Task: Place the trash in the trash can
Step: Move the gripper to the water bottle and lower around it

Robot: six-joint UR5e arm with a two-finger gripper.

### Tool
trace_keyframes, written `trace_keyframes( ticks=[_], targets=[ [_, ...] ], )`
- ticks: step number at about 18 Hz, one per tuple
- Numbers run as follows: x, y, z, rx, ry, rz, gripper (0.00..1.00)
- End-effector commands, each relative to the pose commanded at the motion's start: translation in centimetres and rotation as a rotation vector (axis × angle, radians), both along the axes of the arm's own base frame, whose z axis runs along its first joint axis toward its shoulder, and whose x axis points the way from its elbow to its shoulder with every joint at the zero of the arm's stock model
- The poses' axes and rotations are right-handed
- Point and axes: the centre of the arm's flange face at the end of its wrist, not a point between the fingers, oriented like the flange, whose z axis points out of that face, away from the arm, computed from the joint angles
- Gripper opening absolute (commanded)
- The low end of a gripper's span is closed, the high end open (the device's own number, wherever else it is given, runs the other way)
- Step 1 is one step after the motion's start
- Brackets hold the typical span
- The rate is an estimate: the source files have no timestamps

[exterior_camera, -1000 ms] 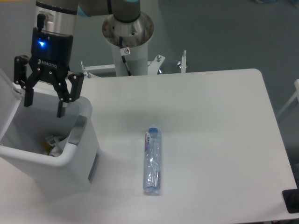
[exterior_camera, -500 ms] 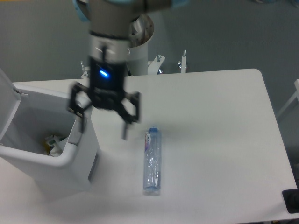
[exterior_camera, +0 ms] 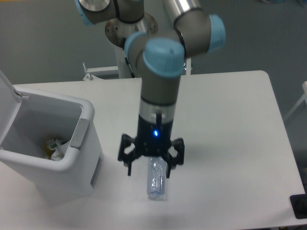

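Bare table (exterior_camera: 225, 124) surrounds the bottle (exterior_camera: 157, 181); the trash can (exterior_camera: 72, 163) stands apart at left.

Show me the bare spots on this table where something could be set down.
The widest bare stretch is the right half of the table, from the gripper out to the right edge. The back strip near the robot base also looks bare. It is crowded at front left: the trash can, then the bottle under the open gripper.

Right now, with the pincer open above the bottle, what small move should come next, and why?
Probably lower the pincer straight down until its fingers flank the bottle, then shut. It is open and looks centred over the bottle's upper half, while the bottle lies flat on the table, not yet gripped.
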Motion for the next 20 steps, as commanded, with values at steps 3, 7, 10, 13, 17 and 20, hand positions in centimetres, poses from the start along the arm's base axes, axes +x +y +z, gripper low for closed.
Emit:
trace_keyframes(
  ticks=[3, 7, 10, 13, 17, 20],
  targets=[
    [-0.9, 0.2, -3.5, -0.106, 0.008, 0.0, 1.0],
    [-1.1, 1.0, -6.3, -0.22, -0.009, -0.001, 1.0],
    [-1.3, 2.3, -8.1, -0.297, -0.01, -0.01, 1.0],
    [-0.4, 3.3, -10.9, -0.379, 0.007, -0.028, 1.0],
    [0.3, 3.9, -12.9, -0.427, 0.008, -0.044, 1.0],
    [0.3, 3.8, -13.0, -0.438, 0.016, -0.043, 1.0]
  ],
)
